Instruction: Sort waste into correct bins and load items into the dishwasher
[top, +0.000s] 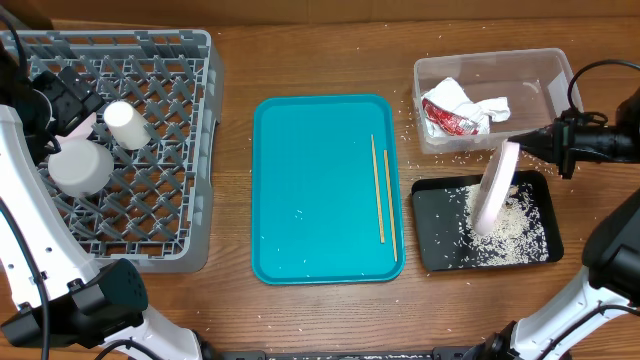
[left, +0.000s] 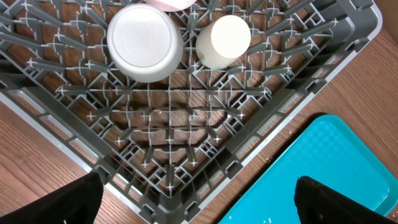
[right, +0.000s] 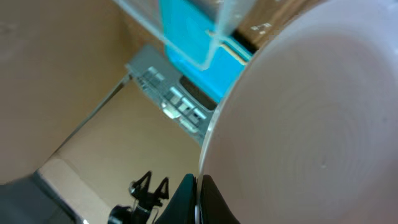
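Observation:
My right gripper (top: 532, 144) is shut on the rim of a pink plate (top: 495, 188), which stands tilted on edge over a black tray (top: 432, 255) strewn with rice (top: 505, 238). In the right wrist view the plate (right: 311, 124) fills the right half of the frame and the jaws (right: 198, 199) pinch its edge. My left gripper (top: 68, 98) is open and empty above the grey dish rack (top: 190, 150), which holds a large white cup (top: 80, 167) and a small white cup (top: 126, 124). Both cups show upside down in the left wrist view (left: 145, 42) (left: 224, 40), with the open fingers (left: 199, 196) over the rack's corner.
A teal tray (top: 310, 190) lies in the middle with two chopsticks (top: 380, 190) along its right side. A clear bin (top: 545, 70) at the back right holds crumpled waste (top: 460, 108). Rice grains are scattered on the table around the bin and the black tray.

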